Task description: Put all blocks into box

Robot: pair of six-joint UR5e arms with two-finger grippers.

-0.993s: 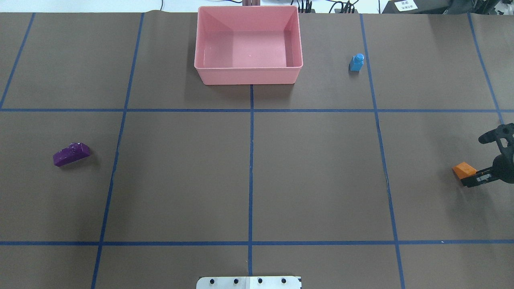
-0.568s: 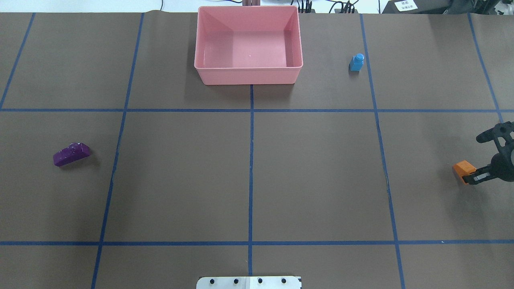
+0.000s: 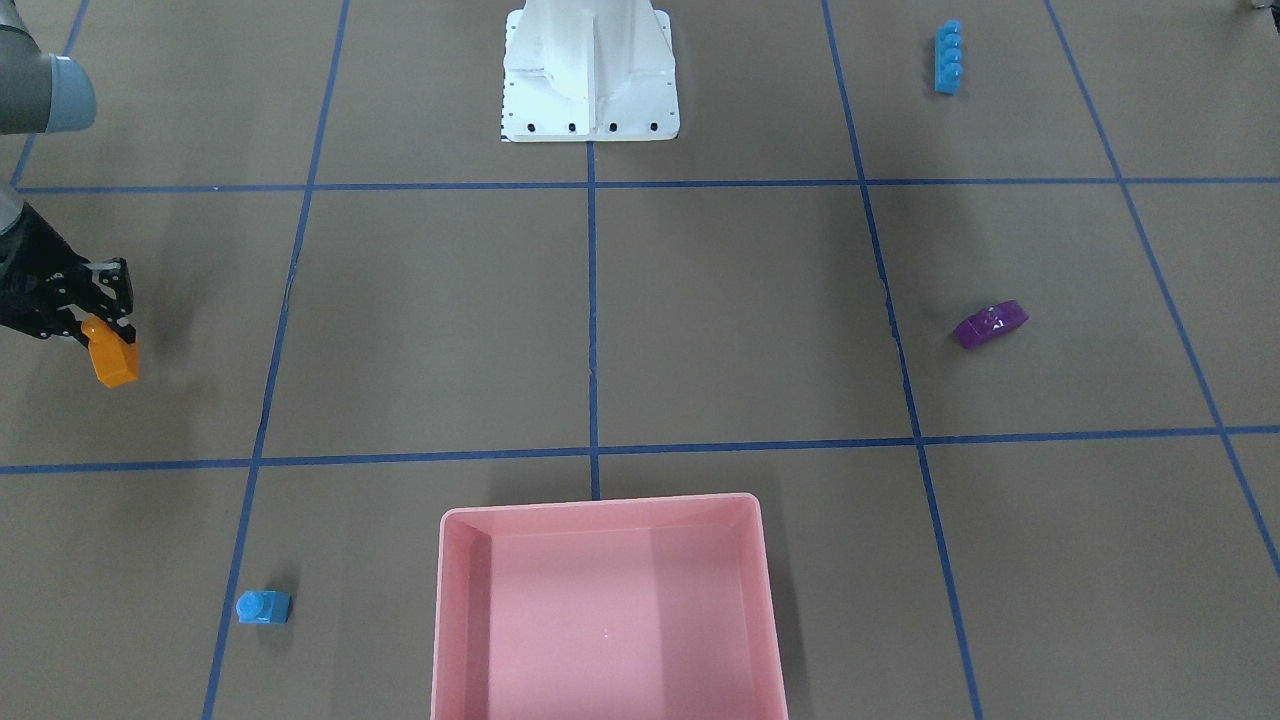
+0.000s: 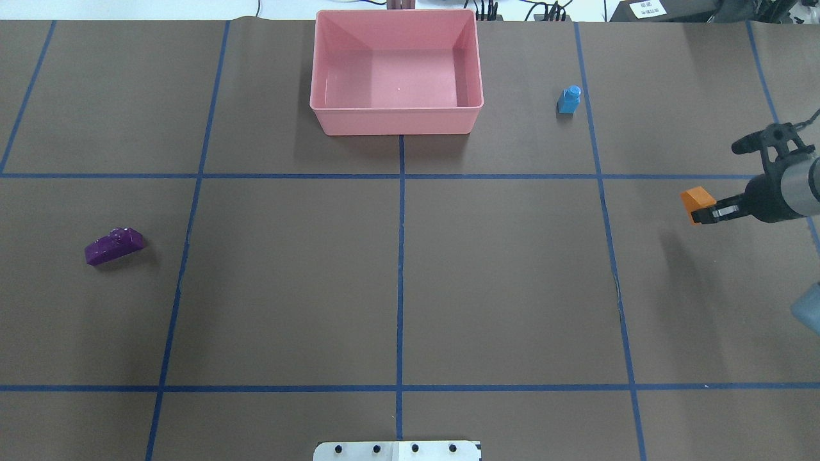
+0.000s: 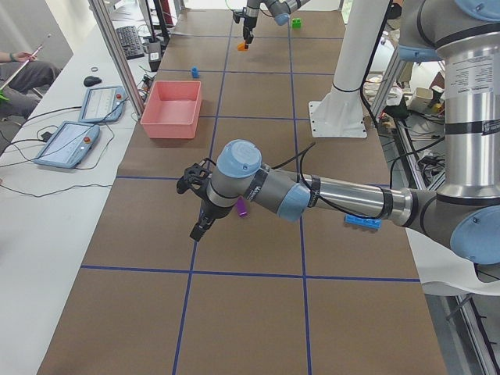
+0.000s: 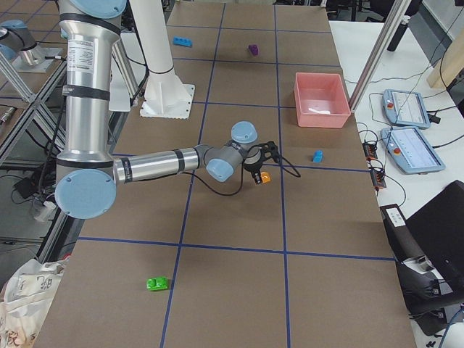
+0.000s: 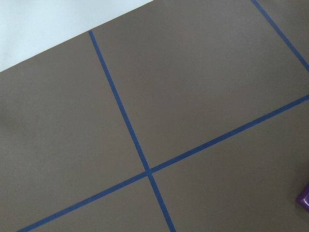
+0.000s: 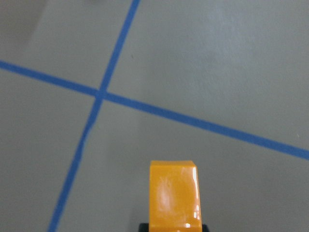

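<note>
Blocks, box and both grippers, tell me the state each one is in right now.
orange block, gripped by the right gripper, off the table.
right gripper, shut on the orange block.
left gripper, above the table; open or shut cannot be told.
box, empty.
purple block, loose on the table.
small blue block, loose on the table.
long blue block, loose on the table.
green block, loose on the table.

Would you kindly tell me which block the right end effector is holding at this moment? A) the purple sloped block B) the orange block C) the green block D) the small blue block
B: the right end effector is shut on the orange block, while the purple block and the small blue block lie far from it, ungrasped.
</note>
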